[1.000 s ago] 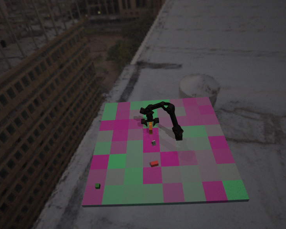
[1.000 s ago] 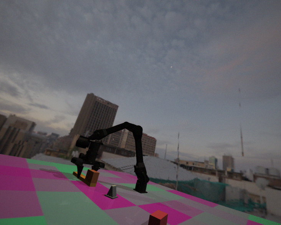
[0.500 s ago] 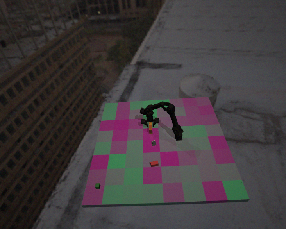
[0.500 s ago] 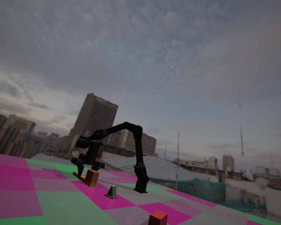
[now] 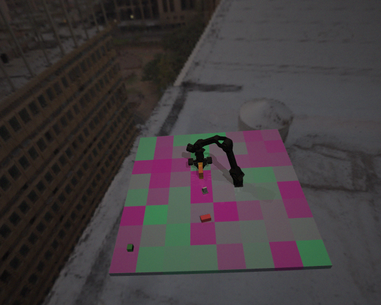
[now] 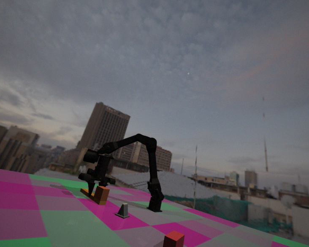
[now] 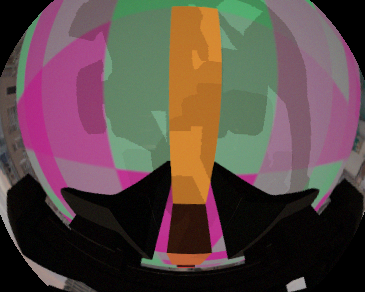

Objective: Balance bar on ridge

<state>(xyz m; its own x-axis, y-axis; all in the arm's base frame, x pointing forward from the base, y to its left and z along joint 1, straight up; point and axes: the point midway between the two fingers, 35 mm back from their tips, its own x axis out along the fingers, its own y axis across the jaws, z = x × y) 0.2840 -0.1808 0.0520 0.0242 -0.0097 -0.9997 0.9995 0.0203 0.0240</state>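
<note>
The orange bar (image 5: pixel 201 170) (image 6: pixel 98 195) (image 7: pixel 194 112) lies flat on the chequered table (image 5: pixel 250 236) (image 6: pixel 16 201). My gripper (image 5: pixel 200 163) (image 6: pixel 92 191) (image 7: pixel 191 166) is down over it and shut on it near its middle; in the wrist view the two dark fingers press against the bar's sides. The ridge (image 5: pixel 204 190) (image 6: pixel 123 210) is a small grey wedge that stands on the table a short way in front of the bar's near end, apart from it.
A red block (image 5: pixel 205 217) (image 6: pixel 173 239) lies nearer the front of the table. A small green cube (image 5: pixel 129 247) sits near the front left corner. The arm's base (image 5: pixel 238 181) (image 6: pixel 155 205) stands to the right of the ridge.
</note>
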